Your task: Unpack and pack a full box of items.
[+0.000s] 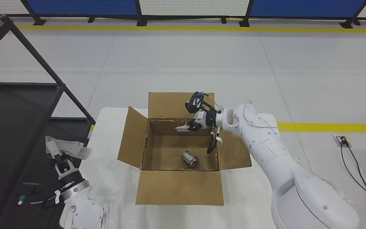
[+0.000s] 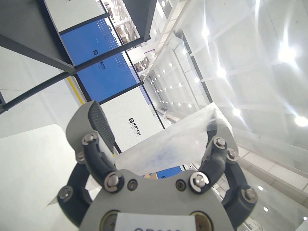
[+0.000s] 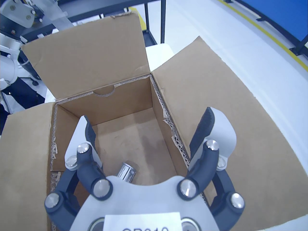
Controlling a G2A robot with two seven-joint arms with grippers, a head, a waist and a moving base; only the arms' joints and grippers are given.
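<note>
An open cardboard box (image 1: 179, 186) stands on the white table (image 1: 108, 172) with all flaps folded out. A small shiny metal cylinder (image 1: 189, 159) lies on its floor, also in the right wrist view as the cylinder (image 3: 126, 171). My right gripper (image 1: 190, 117) hangs open over the box's back right corner, above the inside of the box (image 3: 108, 106), with nothing between its fingers. My left gripper (image 1: 54, 147) is off the table's left edge, pointing upward. In its own view the left gripper (image 2: 154, 126) is open, and a clear plastic sheet (image 2: 173, 143) lies across one finger.
A black metal rack (image 1: 34, 109) stands left of the table, close to the left arm. Blue and white partition panels (image 1: 189, 7) line the far side of the floor. Bare table surface shows left of the box and in front of it.
</note>
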